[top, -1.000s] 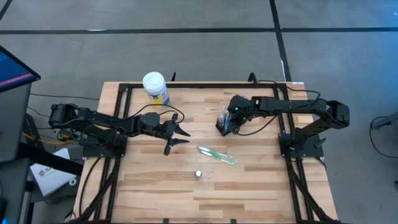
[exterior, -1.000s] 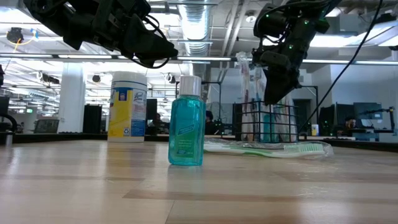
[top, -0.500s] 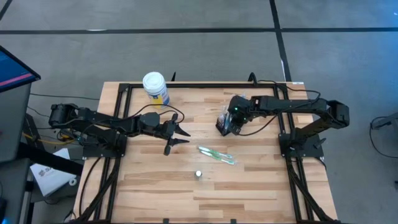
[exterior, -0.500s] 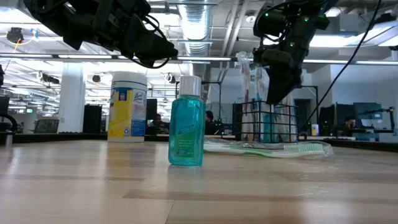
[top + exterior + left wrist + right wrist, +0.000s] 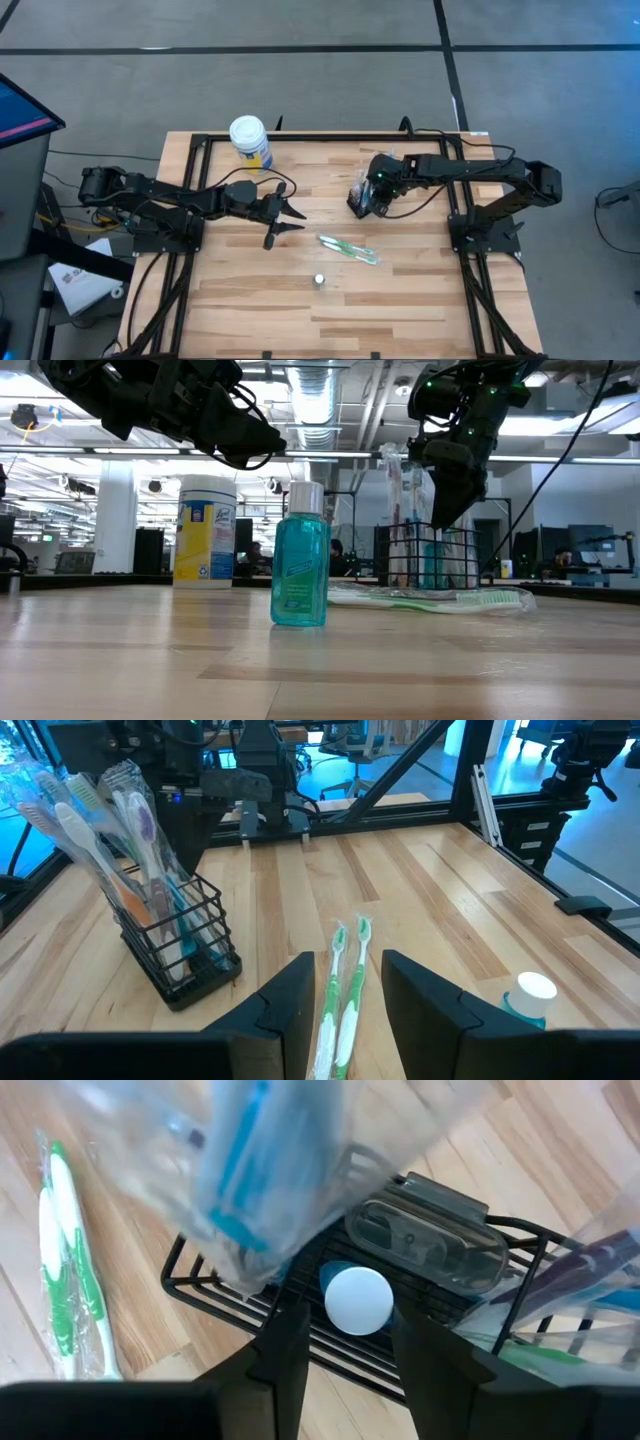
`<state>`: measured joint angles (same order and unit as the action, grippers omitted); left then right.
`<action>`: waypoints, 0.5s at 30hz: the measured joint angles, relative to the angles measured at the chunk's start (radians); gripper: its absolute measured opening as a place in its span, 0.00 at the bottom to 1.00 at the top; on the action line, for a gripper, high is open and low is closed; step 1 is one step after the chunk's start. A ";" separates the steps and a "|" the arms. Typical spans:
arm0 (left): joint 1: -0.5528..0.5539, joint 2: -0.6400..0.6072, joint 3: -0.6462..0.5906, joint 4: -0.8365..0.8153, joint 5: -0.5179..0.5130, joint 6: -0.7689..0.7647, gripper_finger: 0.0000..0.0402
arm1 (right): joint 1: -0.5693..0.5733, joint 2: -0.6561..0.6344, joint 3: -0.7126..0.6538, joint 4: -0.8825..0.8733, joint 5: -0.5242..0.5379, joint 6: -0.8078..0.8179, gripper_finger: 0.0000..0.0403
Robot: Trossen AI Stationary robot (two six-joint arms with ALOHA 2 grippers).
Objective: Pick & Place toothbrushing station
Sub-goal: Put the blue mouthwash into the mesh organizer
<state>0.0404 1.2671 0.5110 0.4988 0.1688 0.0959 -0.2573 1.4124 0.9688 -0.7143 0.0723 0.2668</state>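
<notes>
high view, green toothbrushes point(image 5: 348, 248) lying diagonally

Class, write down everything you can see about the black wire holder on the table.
The wire holder is a small black box of thin metal bars, open at the top, standing upright on the wooden table. Several wrapped toothbrushes lean out of it, and a bottle with a round white cap stands inside. The right claw hangs just above it, fingers apart. A green toothbrush pack lies beside it, apart.
</notes>
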 joint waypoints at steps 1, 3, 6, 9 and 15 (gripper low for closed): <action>0.000 0.000 0.000 0.000 0.000 0.000 0.28 | 0.000 0.000 0.000 0.000 0.000 -0.001 0.34; 0.000 0.000 0.000 0.000 0.000 0.000 0.28 | 0.000 0.000 0.000 0.000 0.001 -0.001 0.34; 0.000 0.000 0.000 0.000 0.000 0.000 0.28 | -0.001 -0.001 0.000 0.000 0.003 -0.001 0.34; 0.000 0.000 0.000 0.000 0.000 0.000 0.28 | -0.001 -0.001 0.001 -0.001 0.003 -0.002 0.33; 0.000 0.000 0.000 0.000 0.000 0.000 0.28 | -0.026 -0.002 0.001 -0.003 0.004 0.003 0.34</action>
<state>0.0403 1.2671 0.5110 0.4988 0.1688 0.0960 -0.2829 1.4109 0.9699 -0.7174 0.0765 0.2695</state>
